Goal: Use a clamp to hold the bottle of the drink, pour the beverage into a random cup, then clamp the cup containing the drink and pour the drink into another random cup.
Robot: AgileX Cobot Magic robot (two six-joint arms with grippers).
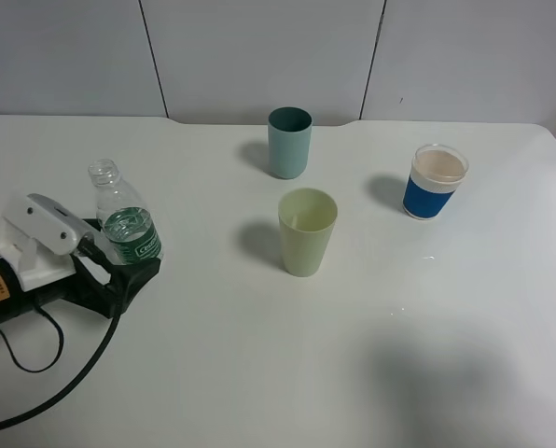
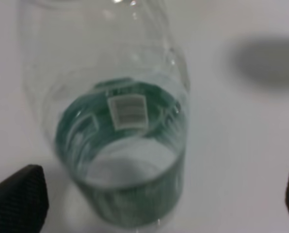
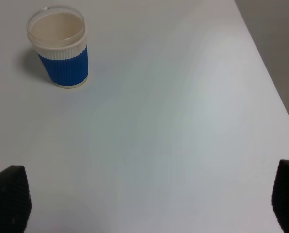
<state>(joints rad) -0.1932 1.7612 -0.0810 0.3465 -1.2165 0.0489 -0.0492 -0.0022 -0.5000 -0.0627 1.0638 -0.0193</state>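
1 bottle (image 2: 120, 145) stands upright within the spread left gripper (image 2: 156, 196); touching neither side.

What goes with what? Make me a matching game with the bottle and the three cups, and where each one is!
Things:
1. bottle
2. teal cup
3. pale green cup
4. blue and white cup

Places:
A. farthest right on the table
B. between the open fingers of the left claw
C. farthest back
D. in the middle, nearest the front of the three cups

Pairs: 1-B, 2-C, 3-D, 4-A
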